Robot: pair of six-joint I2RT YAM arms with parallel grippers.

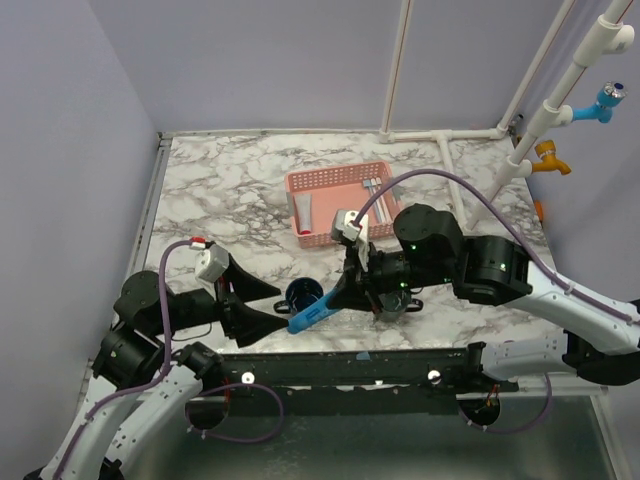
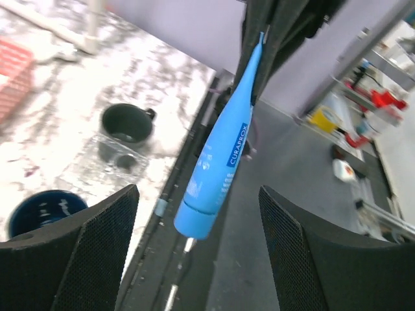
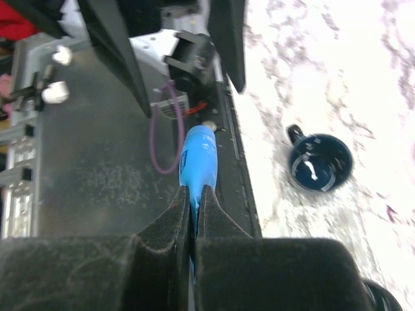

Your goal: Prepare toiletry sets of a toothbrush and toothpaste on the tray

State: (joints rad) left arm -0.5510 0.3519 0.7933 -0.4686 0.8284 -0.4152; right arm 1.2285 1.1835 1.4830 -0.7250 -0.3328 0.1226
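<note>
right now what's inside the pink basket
A grey tube lies at the left end of the pink basket, and a couple of slim pale sticks lie at the right, too small to identify. The right arm covers its near right corner.

Left arm [image 1: 150,340]: folded low, wrist roughly level. Left gripper [image 1: 284,306] has its jaws spread wide, with one padded finger [image 2: 97,246] on each side of the blue toothpaste tube [image 2: 220,162], neither touching it. Right arm [image 1: 490,270]: elbow bent, wrist angled down toward the left gripper. Right gripper [image 3: 192,194] is pinched tight on the tube's flat crimped end, and the cap end projects beyond its fingertips, close to the left gripper's fingertips.
</note>
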